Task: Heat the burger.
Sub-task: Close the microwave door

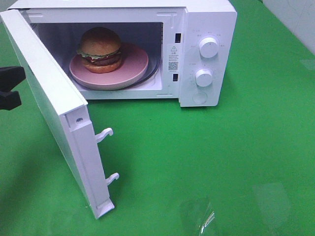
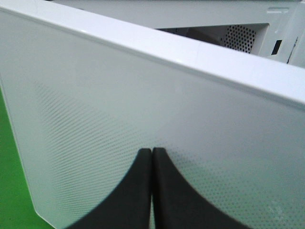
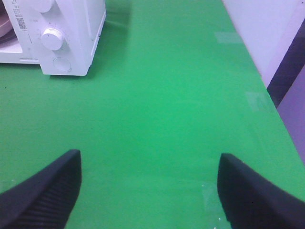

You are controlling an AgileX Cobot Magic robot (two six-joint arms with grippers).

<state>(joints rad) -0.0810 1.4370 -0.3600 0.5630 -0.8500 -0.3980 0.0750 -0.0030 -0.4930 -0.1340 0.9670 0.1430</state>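
Observation:
The burger (image 1: 100, 49) sits on a round pink plate (image 1: 129, 69) inside the white microwave (image 1: 206, 19), whose door (image 1: 54, 108) stands wide open to the left. My left gripper (image 2: 151, 155) is shut, its fingertips pressed against the outer face of the door (image 2: 143, 95); the exterior view shows only a black part of that arm (image 1: 10, 86) at the left edge, behind the door. My right gripper (image 3: 150, 176) is open over bare green table, well to the right of the microwave (image 3: 71, 33), with nothing between its fingers.
The microwave has two knobs (image 1: 208, 47) and a round button (image 1: 199, 97) on its right panel. Two door latch hooks (image 1: 104, 133) stick out from the door's edge. A green cloth (image 1: 206, 157) covers the table; its right edge (image 3: 267, 90) meets a white wall.

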